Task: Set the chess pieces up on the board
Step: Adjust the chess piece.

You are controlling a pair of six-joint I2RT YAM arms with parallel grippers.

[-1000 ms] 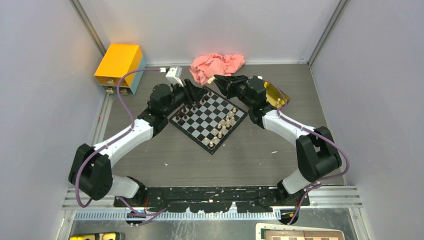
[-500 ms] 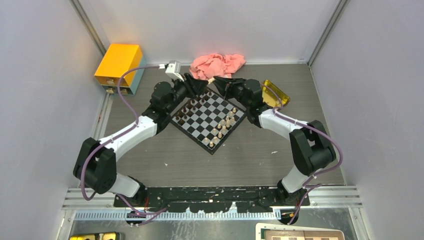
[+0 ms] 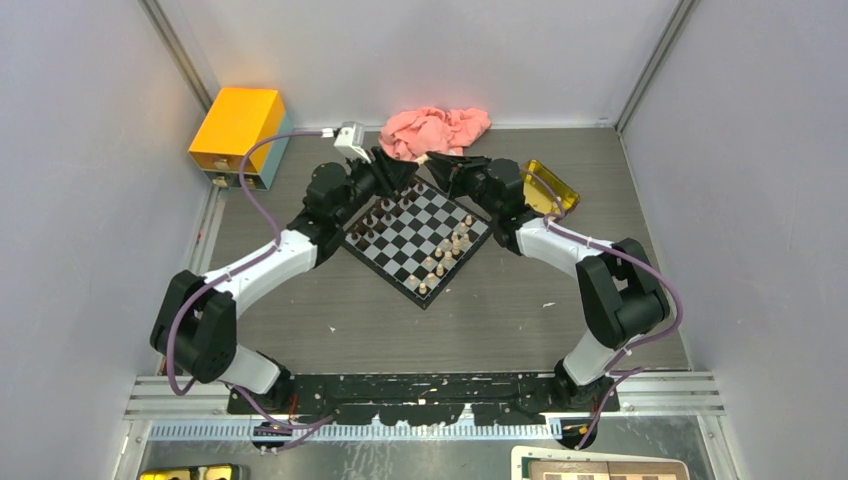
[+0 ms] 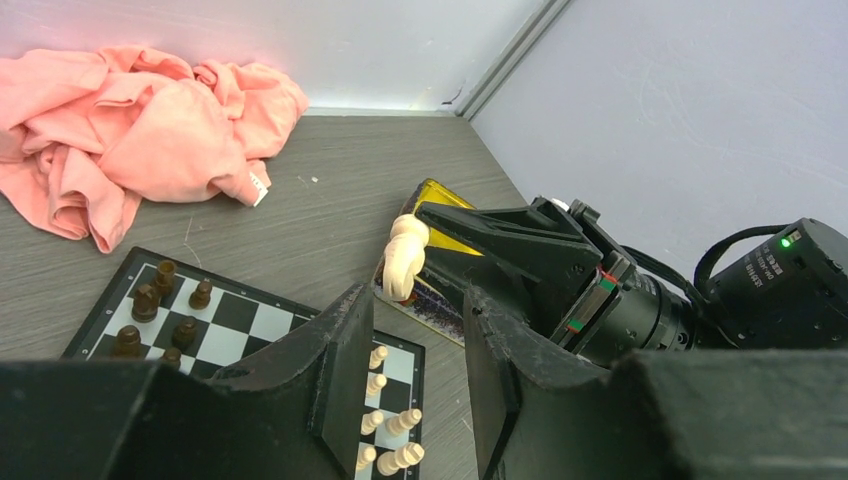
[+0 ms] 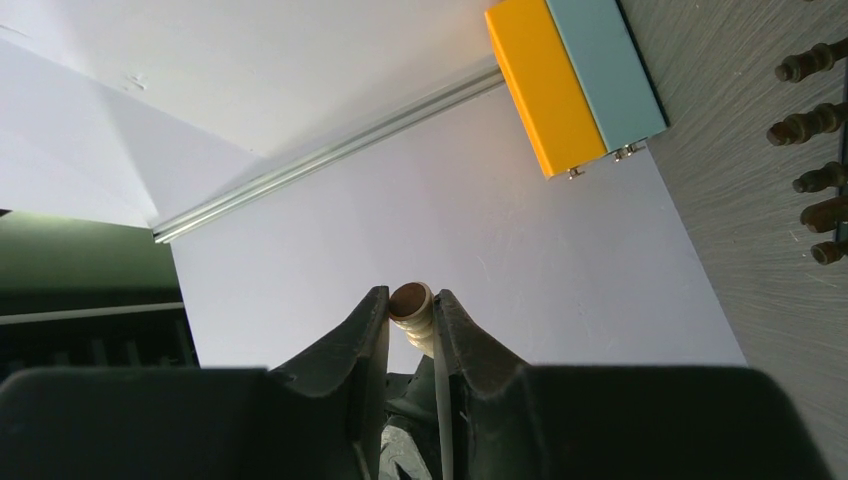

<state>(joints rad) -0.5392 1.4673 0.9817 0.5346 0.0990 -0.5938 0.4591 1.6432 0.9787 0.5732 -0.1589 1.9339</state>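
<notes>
The board [image 3: 412, 238] lies at the table's middle, turned diamond-wise. Dark brown chess pieces [image 3: 370, 220] stand along its left side and pale ones [image 3: 450, 248] along its right. My right gripper [image 3: 432, 160] hovers over the board's far corner, shut on a pale chess piece [image 3: 424, 158]. The right wrist view shows that piece [image 5: 411, 304] pinched between the right gripper's [image 5: 410, 298] jaws. My left gripper [image 3: 404, 172] faces it, open and empty. In the left wrist view the held piece [image 4: 405, 258] hangs just beyond the left gripper [image 4: 420, 340], above the board [image 4: 245, 318].
A pink cloth [image 3: 435, 130] lies behind the board. A yellow see-through tray [image 3: 552, 187] sits at the right under the right arm. An orange box [image 3: 238, 128] stands at the back left. A brown-and-cream board [image 3: 600, 468] lies below the near edge.
Both grippers were already together over the board's far corner: the left moved slightly back, the right stayed almost still with the pale piece. In the last half second little changed.
</notes>
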